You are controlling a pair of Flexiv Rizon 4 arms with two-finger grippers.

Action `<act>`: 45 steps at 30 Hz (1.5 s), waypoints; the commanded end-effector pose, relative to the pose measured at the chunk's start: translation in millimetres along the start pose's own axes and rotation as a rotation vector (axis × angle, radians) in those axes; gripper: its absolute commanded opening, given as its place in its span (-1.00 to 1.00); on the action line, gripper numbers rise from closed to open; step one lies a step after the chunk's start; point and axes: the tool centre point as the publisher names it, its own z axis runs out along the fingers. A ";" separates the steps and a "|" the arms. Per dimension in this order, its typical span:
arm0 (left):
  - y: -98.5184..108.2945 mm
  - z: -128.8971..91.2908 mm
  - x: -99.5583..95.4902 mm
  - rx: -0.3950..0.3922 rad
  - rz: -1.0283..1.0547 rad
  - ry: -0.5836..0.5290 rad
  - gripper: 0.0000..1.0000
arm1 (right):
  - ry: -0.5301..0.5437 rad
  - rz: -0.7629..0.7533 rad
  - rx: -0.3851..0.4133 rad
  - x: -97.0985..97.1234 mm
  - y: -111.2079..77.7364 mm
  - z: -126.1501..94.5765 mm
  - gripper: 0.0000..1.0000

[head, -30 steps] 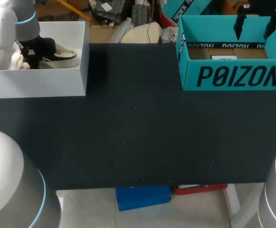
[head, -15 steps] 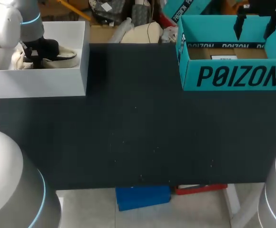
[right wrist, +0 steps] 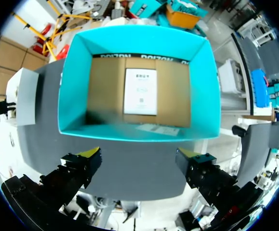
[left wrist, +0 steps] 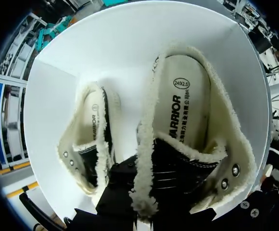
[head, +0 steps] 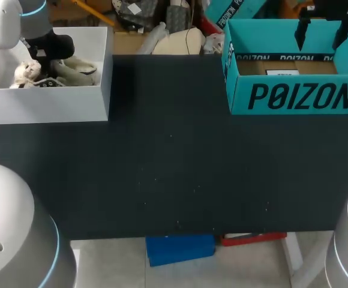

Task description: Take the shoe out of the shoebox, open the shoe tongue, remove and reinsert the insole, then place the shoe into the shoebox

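While both shoes lie inside the white box (head: 102, 66), step one, taking a shoe out, is judged to be in hand and not yet done.

- Left tool (head: 53, 53): hangs over the white box, directly above the shoes. Its tips are together on one collar wall.
- Right tool (right wrist: 140, 155): tips apart and holding nothing, above the teal shoebox (right wrist: 72, 72).
- Nearer shoe (left wrist: 187, 144): just under and ahead of the left tool, sole down, fleece collar open, insole showing. Its long axis runs from beneath the tool straight ahead. The heel is at the far end and the laced front nearest, so the toe probably points back under the tool, though it is hidden.
- Second shoe (left wrist: 94, 139): close beside the first and roughly parallel to it.
- Next move: calls for lifting the clamped collar wall clear of the box wall toward the dark surface (head: 174, 168).
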 end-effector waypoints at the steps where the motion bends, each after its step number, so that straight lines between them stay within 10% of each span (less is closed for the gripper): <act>1: 1.8 -61.1 6.3 -0.020 0.011 -0.040 -1.00 | 0.000 0.000 0.000 0.0 -0.3 -0.2 1.00; 11: -29.5 -183.0 18.8 -0.065 0.068 -0.130 -1.00 | 0.000 0.000 0.000 0.0 -0.3 -0.2 1.00; 20: -128.7 -237.7 109.3 0.020 0.101 -0.142 -1.00 | 0.000 0.000 0.000 0.0 -0.3 -0.2 1.00; 33: -274.8 -195.2 210.9 0.036 0.152 -0.021 -1.00 | 0.000 0.000 0.000 0.0 -0.3 -0.2 1.00; 45: -328.9 -108.2 242.5 0.030 0.119 0.076 -1.00 | 0.000 0.000 0.000 0.0 -0.3 -0.2 1.00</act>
